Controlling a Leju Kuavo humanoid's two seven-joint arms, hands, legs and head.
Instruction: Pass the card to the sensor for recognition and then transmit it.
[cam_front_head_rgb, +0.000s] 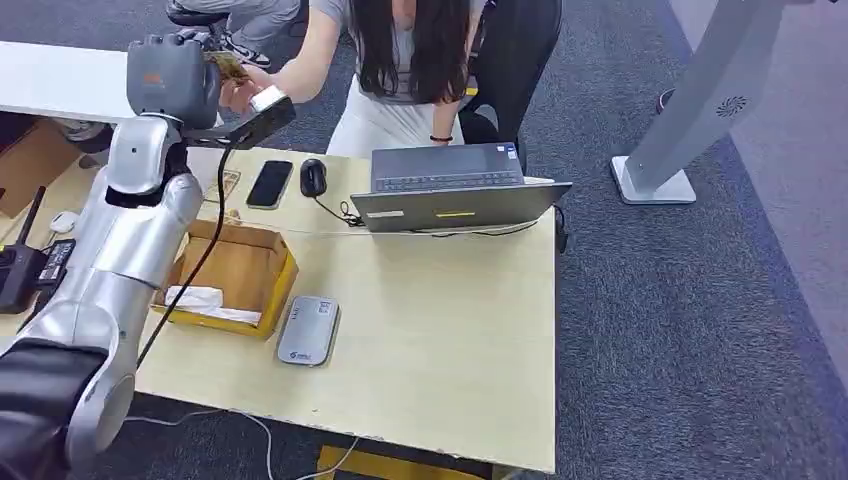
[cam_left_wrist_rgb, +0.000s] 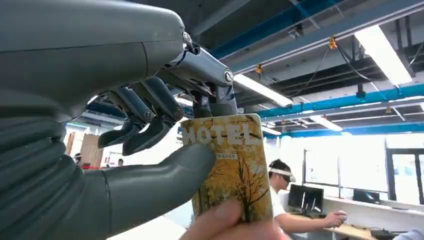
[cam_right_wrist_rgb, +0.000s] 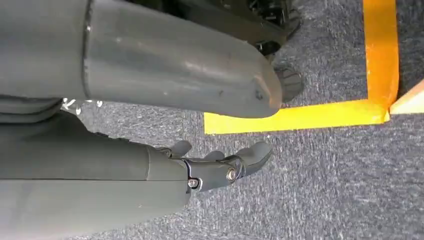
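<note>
From the head view, the left arm (cam_front_head_rgb: 120, 240) rises from seven o'clock up to eleven o'clock, where the left hand (cam_front_head_rgb: 215, 75) reaches past the far edge of the counter (cam_front_head_rgb: 440, 340). The card (cam_left_wrist_rgb: 231, 165), yellow with "MOTEL" printed across it, sits in that hand: in the left wrist view the thick thumb (cam_left_wrist_rgb: 165, 172) presses one face while a metal finger backs the other side, so the fingers are clamped on the card. The remaining dark fingers (cam_left_wrist_rgb: 145, 117) curl loosely beside it, not touching it. A person's fingertip (cam_left_wrist_rgb: 220, 220) also touches the card's free end. In the head view the person (cam_front_head_rgb: 400, 60) sits at twelve o'clock, one hand (cam_front_head_rgb: 240, 90) stretched up to the robot's hand.

On the counter, a cardboard box (cam_front_head_rgb: 235, 275) lies at nine o'clock just beside the arm, with the grey sensor (cam_front_head_rgb: 308, 330) near it at about seven o'clock from the centre. A phone (cam_front_head_rgb: 270, 183) and a mouse (cam_front_head_rgb: 313, 176) rest towards eleven o'clock, and a laptop (cam_front_head_rgb: 450, 190) stands at twelve o'clock.

The right hand (cam_right_wrist_rgb: 220, 167) hangs above grey carpet (cam_right_wrist_rgb: 325, 190) with yellow tape (cam_right_wrist_rgb: 310, 115); its fingers are loosely apart and hold nothing.
</note>
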